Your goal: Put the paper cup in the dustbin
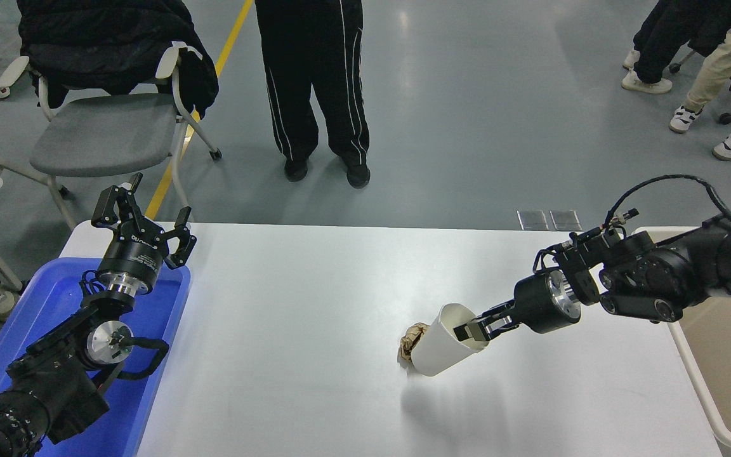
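Note:
The white paper cup (440, 343) hangs tilted above the table, its mouth facing up and right. My right gripper (472, 329) is shut on the cup's rim, one finger inside the mouth. The cup partly hides the crumpled brown paper ball (411, 338) lying on the table behind it. The cup's shadow falls on the table below. The beige dustbin (698, 387) stands at the table's right edge, under my right arm. My left gripper (143, 216) is open and parked at the lower left above the blue bin.
A bright blue bin (29, 317) stands at the table's left end. A person in black trousers (315, 82) stands beyond the far edge. A grey chair (105, 127) stands at the far left. More people's legs show at the top right.

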